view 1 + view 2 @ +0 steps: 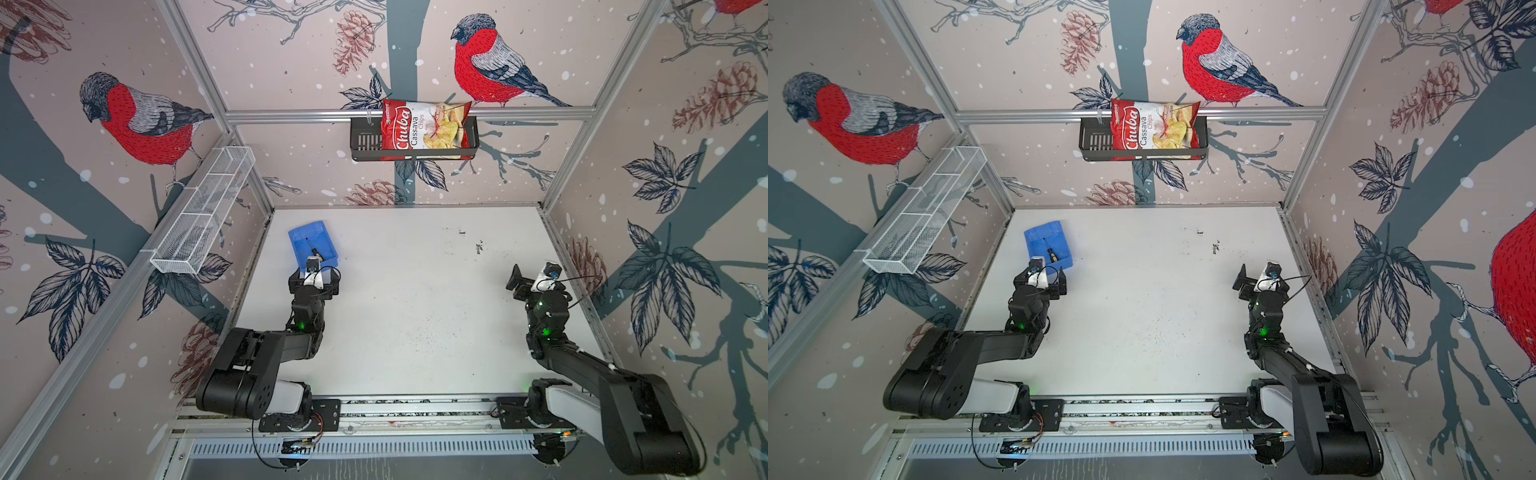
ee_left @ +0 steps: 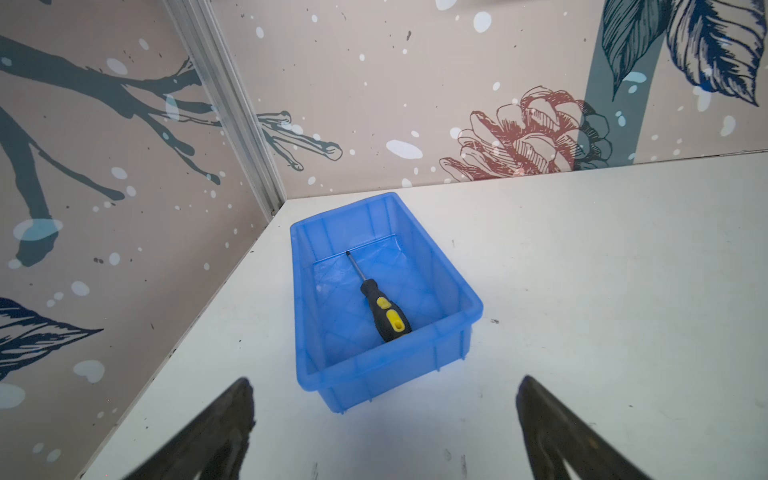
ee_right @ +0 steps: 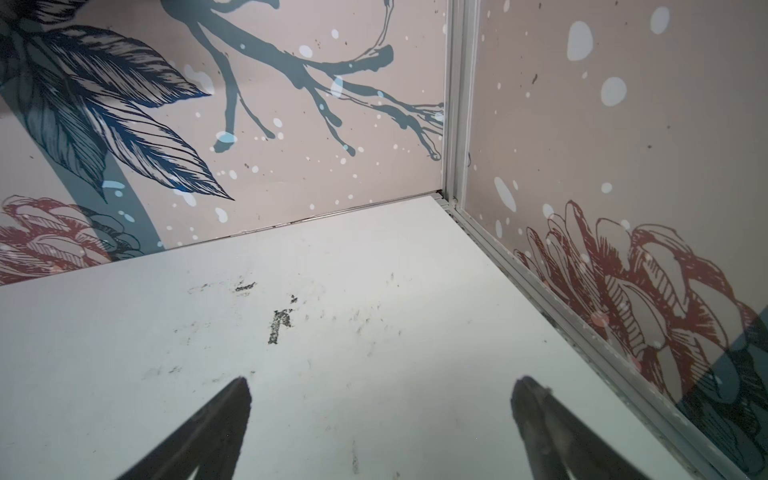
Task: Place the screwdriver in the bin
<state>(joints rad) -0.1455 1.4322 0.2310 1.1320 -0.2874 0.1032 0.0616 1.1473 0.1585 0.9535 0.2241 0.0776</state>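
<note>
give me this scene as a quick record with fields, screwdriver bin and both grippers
bin: shallow bright blue plastic tray on the white table, far left part
screwdriver: small, black-and-yellow handle, thin dark shaft, lying flat inside the bin
left gripper: open, empty, just short of the bin
right gripper: open, empty, over the table's right side
task: looks done

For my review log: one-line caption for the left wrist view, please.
Screwdriver lies flat inside the blue bin; the open left gripper, empty, faces it.
</note>
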